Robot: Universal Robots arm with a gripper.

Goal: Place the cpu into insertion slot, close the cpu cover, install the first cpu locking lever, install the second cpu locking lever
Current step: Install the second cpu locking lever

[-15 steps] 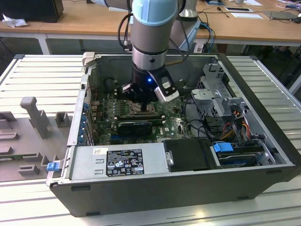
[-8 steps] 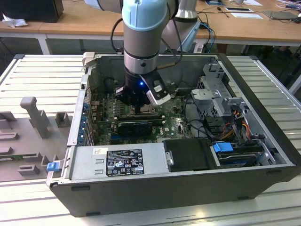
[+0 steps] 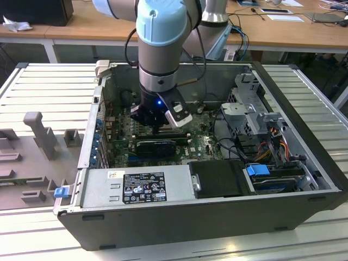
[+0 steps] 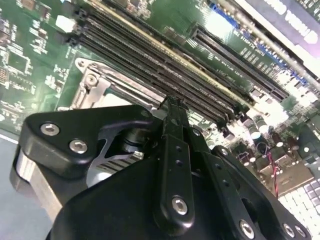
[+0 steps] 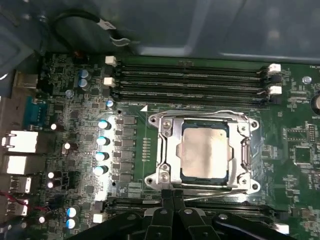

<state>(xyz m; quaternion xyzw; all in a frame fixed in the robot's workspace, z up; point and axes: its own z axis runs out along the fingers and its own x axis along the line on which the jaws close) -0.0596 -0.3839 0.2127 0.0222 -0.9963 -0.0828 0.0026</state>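
Note:
In the first wrist view the cpu lies flat in the insertion slot, silver top up. The grey cpu cover is down around it. One thin wire locking lever runs along one side of the socket and a second one along the opposite side. My gripper is shut, its fingertips together right at the end of that second lever. The second wrist view shows the shut fingers beside a socket corner. In the exterior view my gripper reaches down inside the computer case.
Long black memory slots flank the socket on two sides. Round capacitors stand in a row nearby. A black graphics card, the power supply, a drive cage and cables crowd the case.

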